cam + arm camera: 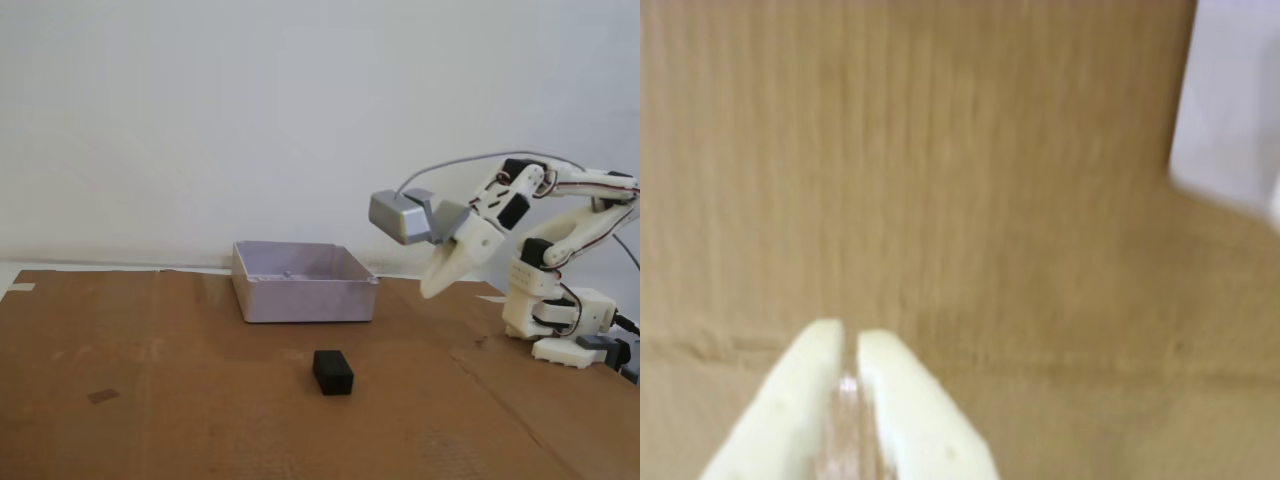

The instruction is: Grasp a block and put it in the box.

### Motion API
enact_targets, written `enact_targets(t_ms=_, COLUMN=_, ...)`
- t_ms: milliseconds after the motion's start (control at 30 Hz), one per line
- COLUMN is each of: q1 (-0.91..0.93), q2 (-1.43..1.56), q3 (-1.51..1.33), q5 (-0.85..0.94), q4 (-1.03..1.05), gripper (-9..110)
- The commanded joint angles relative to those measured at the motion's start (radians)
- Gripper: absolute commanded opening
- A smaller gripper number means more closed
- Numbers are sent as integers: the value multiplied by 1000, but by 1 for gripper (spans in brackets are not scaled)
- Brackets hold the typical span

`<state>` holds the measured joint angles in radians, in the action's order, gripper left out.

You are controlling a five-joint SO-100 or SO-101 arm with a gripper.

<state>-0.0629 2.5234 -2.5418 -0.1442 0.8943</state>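
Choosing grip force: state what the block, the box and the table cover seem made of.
Block: matte black, no shine, possibly foam or plastic; unclear. Box: pale lavender-grey plastic by its look, smooth, faint sheen. Table cover: brown corrugated cardboard, with ribbing and creases.

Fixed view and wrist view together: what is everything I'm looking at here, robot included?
block: one, matte black, lying on the cardboard in front of the box, apart from it, nearer the camera in the fixed view.
box: one, pale lavender-grey, shallow, open top, on the cardboard near the middle; its corner shows at the upper right of the wrist view.
cardboard sheet: one, brown, covering the table.
wall: white, behind everything.
camera module: one, grey, mounted on the arm near the gripper.
arm: one, white, at the right.
gripper: one, cream-white, shut, empty, in the air right of the box.
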Motion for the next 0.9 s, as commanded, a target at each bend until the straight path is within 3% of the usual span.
enact_targets(t_ms=0, q1=-38, q2=-63, q3=178, q5=-9, q4=-94, gripper=0)
enact_targets(t_ms=867, q1=-196, q2=-529, q3=601, q5=-51, q4=-100, gripper=0)
